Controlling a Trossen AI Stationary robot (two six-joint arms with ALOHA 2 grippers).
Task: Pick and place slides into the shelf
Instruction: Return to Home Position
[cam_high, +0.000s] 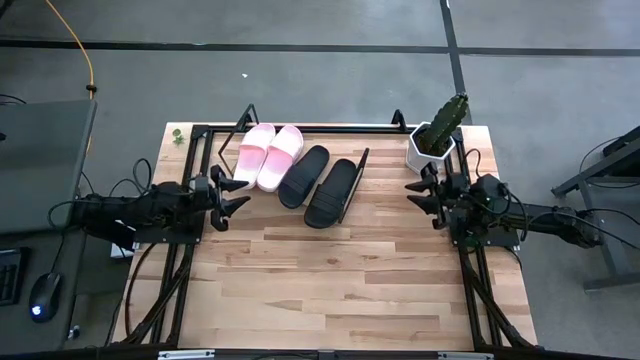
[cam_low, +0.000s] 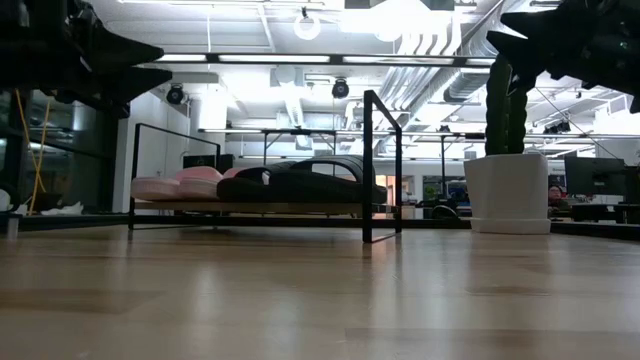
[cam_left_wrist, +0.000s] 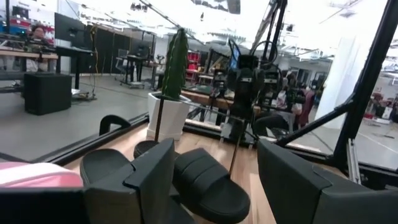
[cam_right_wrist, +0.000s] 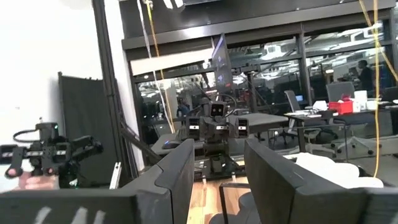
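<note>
Clock set on the overhead view, 12 at the counter's far edge. At 9 o'clock the left gripper (cam_high: 238, 194) hangs over the counter (cam_high: 340, 285), empty, its fingers apart and aimed toward 3 o'clock, with the tips just beside the left end of the shelf (cam_high: 358, 175). The shelf sits at about 11 to 12 o'clock and carries all four slides side by side. The two pink slides (cam_high: 268, 155) are to the left, then the first black slide (cam_high: 304, 176), then the second black slide (cam_high: 331, 192), which lies against the right-hand wire end. The second black slide's near end reaches further toward 6 o'clock than the other three. I cannot tell from here whether it overhangs the board's lower edge. At 1 o'clock stands a potted cactus (cam_high: 438, 135) in a white pot. At 3 o'clock the right gripper (cam_high: 413, 195) is also empty with its fingers apart, aimed toward 9 o'clock and just on the 6 o'clock side of the pot. Placement looks complete, and what is left is getting both arms away. Risks as I judge them: a wide swing by the left arm could clip the wire frame and jolt the slanted board, and the low-lying black slide would be the likeliest to slip off. The right arm could catch the pot if it lifts toward 12 o'clock, tipping the tall cactus toward the shelf end.
</note>
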